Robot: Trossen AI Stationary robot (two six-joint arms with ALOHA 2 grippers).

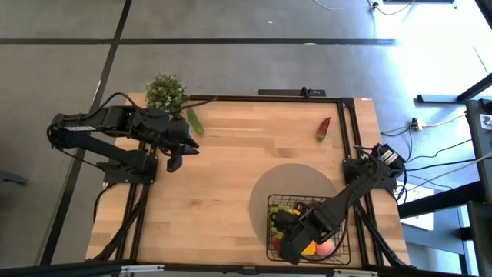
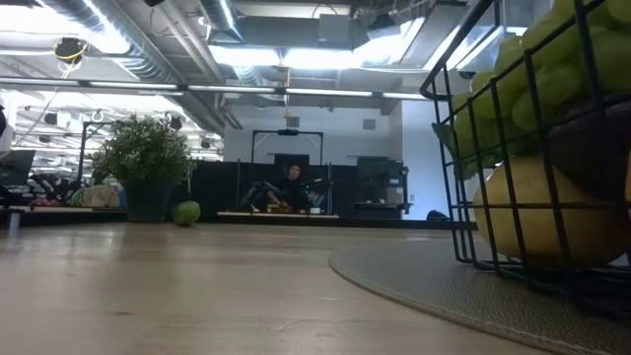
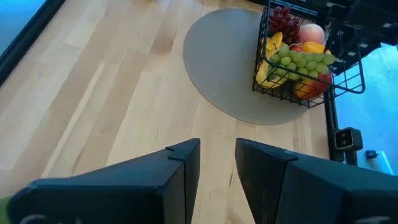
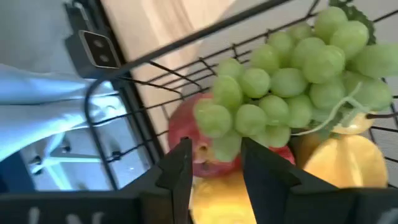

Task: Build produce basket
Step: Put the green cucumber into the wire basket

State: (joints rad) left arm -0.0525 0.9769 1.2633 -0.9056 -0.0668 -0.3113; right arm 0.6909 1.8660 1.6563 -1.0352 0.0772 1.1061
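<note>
Right pincer (image 4: 214,163) over the loaded black wire-mesh basket (image 1: 274,245)

Its fingers stand narrowly apart, gripping nothing, above the green grapes (image 4: 292,87) and red apple (image 4: 186,134). The basket sits on a grey round mat (image 1: 288,185) on the wooden counter (image 1: 215,177). The left pincer (image 3: 217,162), narrowly parted and empty, hovers near the green cucumber (image 1: 195,121).

The light wooden butcher-block table (image 1: 215,177) stands on a grey concrete floor (image 1: 231,61) that is crossed by dark straight lines. Behind the table, in the low view, long bright ceiling lights (image 2: 286,54) hang near silver ventilation ducts (image 2: 128,39). Under these lights a dark workstation frame (image 2: 286,173) stands at the far wall, and a person (image 2: 293,182) sits inside it. Beside the table, white cables (image 1: 430,123) lie on the floor.
</note>
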